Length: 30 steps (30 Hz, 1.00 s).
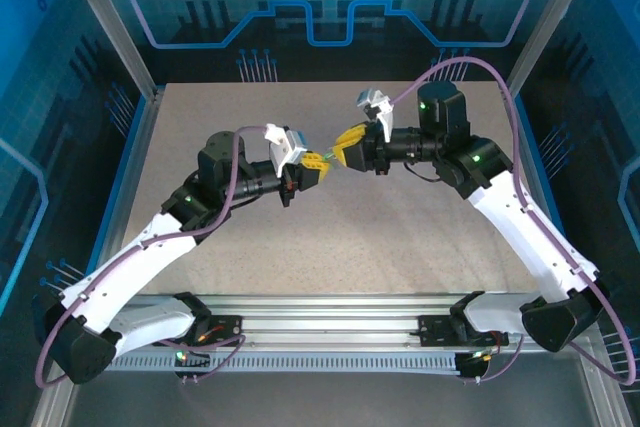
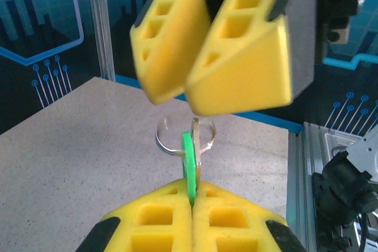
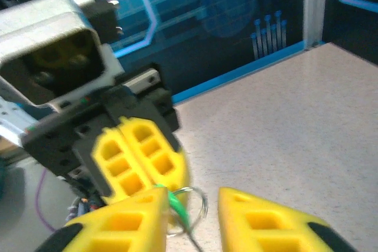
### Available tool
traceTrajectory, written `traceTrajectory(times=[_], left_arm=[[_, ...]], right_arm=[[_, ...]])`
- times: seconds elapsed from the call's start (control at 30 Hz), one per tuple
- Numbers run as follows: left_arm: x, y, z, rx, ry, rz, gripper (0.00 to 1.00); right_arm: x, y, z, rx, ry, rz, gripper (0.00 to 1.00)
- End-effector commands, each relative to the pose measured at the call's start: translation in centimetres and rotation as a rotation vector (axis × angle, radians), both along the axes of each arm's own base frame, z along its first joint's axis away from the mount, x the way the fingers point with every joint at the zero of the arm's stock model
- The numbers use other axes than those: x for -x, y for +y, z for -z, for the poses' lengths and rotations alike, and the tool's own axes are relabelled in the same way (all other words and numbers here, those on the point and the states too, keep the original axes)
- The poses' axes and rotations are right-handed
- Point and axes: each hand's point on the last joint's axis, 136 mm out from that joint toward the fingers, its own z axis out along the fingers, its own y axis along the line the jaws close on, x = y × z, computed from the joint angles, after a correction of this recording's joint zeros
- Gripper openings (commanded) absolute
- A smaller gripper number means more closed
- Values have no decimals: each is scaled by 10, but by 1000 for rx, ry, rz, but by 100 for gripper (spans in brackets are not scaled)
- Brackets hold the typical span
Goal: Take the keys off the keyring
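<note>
Clamped left tool [image 2: 192, 192], parted right tool [image 3: 192, 206]

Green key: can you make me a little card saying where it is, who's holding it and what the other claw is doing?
thing: green key, edge-on, in the air above the table
holder: left gripper, shut on the green key
keyring: silver keyring, sticking out beyond the left fingertips
other claw: right gripper, jaws apart, close to the keyring, not pinching it
</note>
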Motion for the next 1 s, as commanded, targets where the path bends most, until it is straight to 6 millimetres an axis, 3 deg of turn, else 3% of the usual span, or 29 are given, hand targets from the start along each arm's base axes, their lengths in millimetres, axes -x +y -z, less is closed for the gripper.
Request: traceTrajectory(times=[0.0,0.2,0.3,0.5,0.97], left_arm=[[1,2,-4,-48,17,-7,0],[-2,2,-4,-89,75,-18,0],[-1,0,-7,-84,91,-4,0],[3,-1,-19,-27,72,8,0],[9,1,-34,20,50,16,0]], right_arm=[[-15,-21,-13,-76,-9,119,39],[-17,-36,-11,-148,-11,173,35],[-1,-26,-10,-201,2,59,35],[19,-6,2,-245,2,-79,44],[31,19,15,-289,57,-242,38]])
